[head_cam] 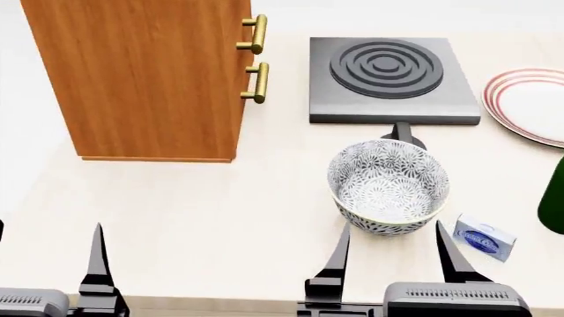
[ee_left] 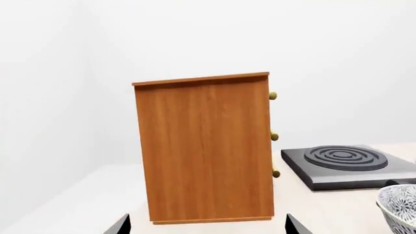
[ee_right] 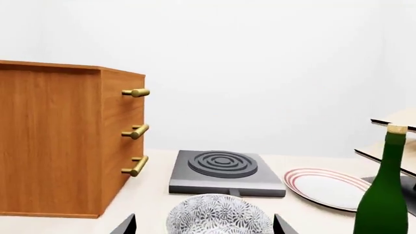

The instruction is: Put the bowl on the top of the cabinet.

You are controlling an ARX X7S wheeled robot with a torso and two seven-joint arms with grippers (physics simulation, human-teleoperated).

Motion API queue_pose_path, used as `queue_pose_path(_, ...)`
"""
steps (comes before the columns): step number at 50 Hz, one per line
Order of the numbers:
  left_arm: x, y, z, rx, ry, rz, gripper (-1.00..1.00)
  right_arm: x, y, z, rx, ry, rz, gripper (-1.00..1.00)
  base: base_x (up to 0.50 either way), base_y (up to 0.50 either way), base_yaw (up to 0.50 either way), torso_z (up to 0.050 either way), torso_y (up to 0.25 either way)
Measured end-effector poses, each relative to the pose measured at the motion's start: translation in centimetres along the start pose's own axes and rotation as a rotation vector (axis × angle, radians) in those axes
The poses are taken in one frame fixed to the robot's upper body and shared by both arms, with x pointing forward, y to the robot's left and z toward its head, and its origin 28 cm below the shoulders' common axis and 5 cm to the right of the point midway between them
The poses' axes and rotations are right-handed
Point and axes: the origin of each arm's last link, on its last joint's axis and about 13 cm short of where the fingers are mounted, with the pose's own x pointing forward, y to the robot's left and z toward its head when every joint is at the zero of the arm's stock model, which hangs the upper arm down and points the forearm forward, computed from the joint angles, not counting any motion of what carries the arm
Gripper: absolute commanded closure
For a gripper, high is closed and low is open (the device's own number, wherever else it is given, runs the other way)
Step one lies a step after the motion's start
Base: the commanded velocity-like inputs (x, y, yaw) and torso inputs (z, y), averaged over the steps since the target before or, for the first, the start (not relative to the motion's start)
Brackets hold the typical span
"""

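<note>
The bowl [head_cam: 387, 186], white with a grey leaf pattern, stands upright on the pale table in front of the stove. My right gripper [head_cam: 392, 226] is open, one fingertip on each side of the bowl's near side. In the right wrist view the bowl [ee_right: 217, 214] sits between the spread fingers of the right gripper [ee_right: 204, 218]. The cabinet [head_cam: 145, 79], orange-brown with brass handles, stands at the far left; its top is out of the head view. My left gripper [head_cam: 49, 228] is open and empty near the table's front edge, facing the cabinet's side [ee_left: 204, 146].
A black stove plate [head_cam: 387, 69] lies behind the bowl. A red-ringed plate [head_cam: 533, 102] sits at the far right, a green bottle [head_cam: 553, 205] at the right edge. A small blue box [head_cam: 484, 238] lies next to the right fingers. A wooden rack [ee_right: 396, 131] stands beyond the bottle.
</note>
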Motion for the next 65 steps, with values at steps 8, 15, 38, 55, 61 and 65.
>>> queue_pose_path(8, -0.09, -0.09, 0.11, -0.003, -0.002, -0.003, -1.00, -0.03, -0.11, 0.08, -0.008, 0.001, -0.007, -1.00, 0.00, 0.49, 0.00, 0.000, 0.000)
queue_pose_path(15, -0.13, -0.08, 0.15, -0.002, -0.004, -0.003, -1.00, -0.06, -0.09, 0.12, -0.011, 0.001, -0.009, -1.00, -0.01, 0.50, 0.00, 0.000, 0.000)
queue_pose_path(38, -0.10, 0.05, -0.07, -0.004, -0.001, 0.002, -1.00, -0.06, 0.01, -0.10, 0.003, 0.000, -0.001, -1.00, 0.00, 0.10, 0.00, 0.000, 0.000)
queue_pose_path(55, -0.11, 0.13, -0.10, -0.005, -0.001, 0.005, -1.00, -0.01, 0.09, -0.19, -0.008, 0.005, -0.003, -1.00, 0.00, 0.23, 0.00, 0.000, 0.000)
queue_pose_path(61, -0.20, 0.07, -0.02, -0.006, -0.002, 0.004, -1.00, -0.03, 0.05, -0.23, -0.016, 0.012, -0.009, -1.00, 0.49, 0.06, 0.00, 0.000, 0.000)
queue_pose_path(65, -0.20, 0.06, 0.04, -0.006, -0.004, 0.004, -1.00, -0.01, 0.03, -0.23, -0.019, 0.013, -0.013, -1.00, 0.34, 0.04, 0.00, 0.000, 0.000)
